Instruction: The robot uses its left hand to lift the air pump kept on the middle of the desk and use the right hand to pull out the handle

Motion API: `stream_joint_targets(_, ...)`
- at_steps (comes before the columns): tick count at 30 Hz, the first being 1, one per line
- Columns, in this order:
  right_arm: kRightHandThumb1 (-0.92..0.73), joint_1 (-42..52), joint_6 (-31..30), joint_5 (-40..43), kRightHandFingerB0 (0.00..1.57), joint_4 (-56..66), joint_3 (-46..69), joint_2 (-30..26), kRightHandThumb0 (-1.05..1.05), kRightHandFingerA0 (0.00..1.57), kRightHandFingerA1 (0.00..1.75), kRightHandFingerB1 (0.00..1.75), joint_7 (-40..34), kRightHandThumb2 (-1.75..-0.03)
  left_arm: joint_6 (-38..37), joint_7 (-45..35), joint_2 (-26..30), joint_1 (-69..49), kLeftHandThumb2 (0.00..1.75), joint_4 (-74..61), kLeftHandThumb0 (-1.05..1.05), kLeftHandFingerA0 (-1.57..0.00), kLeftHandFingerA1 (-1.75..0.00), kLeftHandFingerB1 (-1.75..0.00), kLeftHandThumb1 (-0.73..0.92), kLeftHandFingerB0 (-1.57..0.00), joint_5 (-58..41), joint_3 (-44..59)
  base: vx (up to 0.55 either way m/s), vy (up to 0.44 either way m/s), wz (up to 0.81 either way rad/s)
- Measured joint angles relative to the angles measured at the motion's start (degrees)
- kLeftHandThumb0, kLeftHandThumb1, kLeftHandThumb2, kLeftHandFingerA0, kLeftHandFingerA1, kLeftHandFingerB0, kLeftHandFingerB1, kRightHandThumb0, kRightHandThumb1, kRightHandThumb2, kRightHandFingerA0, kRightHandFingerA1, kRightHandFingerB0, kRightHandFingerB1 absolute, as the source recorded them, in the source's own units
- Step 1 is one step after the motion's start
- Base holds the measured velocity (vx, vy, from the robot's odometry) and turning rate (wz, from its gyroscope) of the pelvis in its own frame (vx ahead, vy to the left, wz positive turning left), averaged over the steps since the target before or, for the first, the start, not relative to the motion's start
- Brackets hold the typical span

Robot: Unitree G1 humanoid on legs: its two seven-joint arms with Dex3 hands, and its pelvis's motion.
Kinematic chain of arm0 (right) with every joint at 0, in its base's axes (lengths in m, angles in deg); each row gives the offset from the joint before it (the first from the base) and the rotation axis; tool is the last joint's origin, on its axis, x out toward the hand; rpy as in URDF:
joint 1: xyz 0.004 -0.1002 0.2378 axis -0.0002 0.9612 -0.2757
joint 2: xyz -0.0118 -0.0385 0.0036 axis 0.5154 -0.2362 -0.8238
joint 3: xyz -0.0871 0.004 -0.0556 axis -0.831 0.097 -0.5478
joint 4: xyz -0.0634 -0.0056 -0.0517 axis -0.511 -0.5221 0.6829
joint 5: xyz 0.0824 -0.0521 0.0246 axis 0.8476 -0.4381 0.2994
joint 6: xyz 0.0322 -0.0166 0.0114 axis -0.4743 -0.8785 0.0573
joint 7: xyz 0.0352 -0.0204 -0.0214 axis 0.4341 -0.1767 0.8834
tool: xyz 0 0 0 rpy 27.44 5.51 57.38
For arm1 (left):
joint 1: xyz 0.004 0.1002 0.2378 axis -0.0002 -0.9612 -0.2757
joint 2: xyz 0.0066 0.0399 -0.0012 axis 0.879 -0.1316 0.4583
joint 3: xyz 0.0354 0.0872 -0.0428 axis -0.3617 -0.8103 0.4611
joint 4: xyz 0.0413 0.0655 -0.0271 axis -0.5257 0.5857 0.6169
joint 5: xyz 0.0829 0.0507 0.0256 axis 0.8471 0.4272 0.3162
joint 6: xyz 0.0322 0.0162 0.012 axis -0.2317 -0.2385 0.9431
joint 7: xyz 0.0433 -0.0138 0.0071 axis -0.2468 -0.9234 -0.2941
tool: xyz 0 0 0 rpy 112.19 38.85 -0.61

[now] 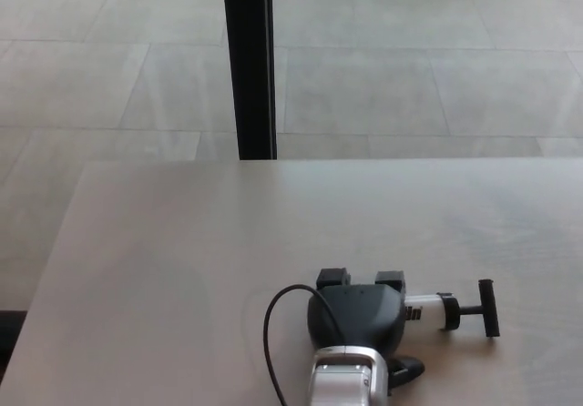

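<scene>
A black hand (pixel 357 313) covers the air pump (pixel 435 311) at the near edge of the counter (pixel 182 260); its grip cannot be judged, but it belongs to the left arm.
The pump looks light, stiff, smooth plastic: hold the white barrel, draw the black T-handle (pixel 487 308), which juts free to the side. A loose cable (pixel 271 329) curls alongside; a dark post (pixel 249 60) stands well beyond.

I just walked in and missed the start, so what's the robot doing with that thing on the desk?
One robot hand reaches in from the bottom edge and covers the body of a small air pump lying on the pale desk. The pump's black T-handle sticks out to the right, untouched. No second hand is in view.
</scene>
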Motion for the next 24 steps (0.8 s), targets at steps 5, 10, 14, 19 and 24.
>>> stream_joint_targets(5, -0.71, 0.5, -0.1, -0.3, 0.52, 0.0, -0.2, 0.6, -0.54, 0.41, 0.47, 0.43, -0.2, -0.61, -2.2, 2.8, 0.0, 0.5, 0.88, 5.0, -0.69, -0.18, -0.59, -0.55, 0.53, -0.29, 2.1, -2.1, 0.00, 0.000, 0.00)
stream_joint_targets(10, -0.69, 0.6, -0.3, -0.4, 0.54, -0.2, 0.1, 0.6, -0.52, 0.43, 0.49, 0.44, -0.2, -0.61, -3.8, 4.8, 0.1, 0.6, 0.96, 7.4, -0.68, -0.25, -0.65, -0.60, 0.53, -0.35, 3.9, -3.1, 0.00, 0.000, 0.00)
stream_joint_targets(14, -0.68, 0.8, -0.3, -0.1, 0.56, -0.6, 0.9, 0.6, -0.50, 0.41, 0.51, 0.45, -0.3, -0.61, -4.5, 5.4, 0.2, 0.8, 0.59, 8.1, -0.58, -0.39, -0.81, -0.52, 0.66, -0.47, 5.4, -4.1, 0.00, 0.000, 0.00)
stream_joint_targets(19, -0.68, 2.8, -0.3, -0.1, 0.55, -1.0, 2.2, 0.4, -0.45, 0.46, 0.50, 0.44, -0.3, -0.60, -4.6, 5.2, 1.4, 0.8, 0.60, 7.7, -0.55, -0.45, -0.87, -0.58, 0.65, -0.57, 7.4, -4.8, 0.00, 0.000, 0.00)
stream_joint_targets(24, -0.68, 4.5, 0.4, -0.7, 0.56, -2.7, 3.0, 0.4, -0.44, 0.50, 0.54, 0.44, -0.9, -0.61, -4.9, 4.5, 3.2, -0.4, 0.61, 5.7, -0.48, -0.64, -0.90, -0.61, 0.71, -0.57, 8.3, -3.9, 0.00, 0.000, 0.00)
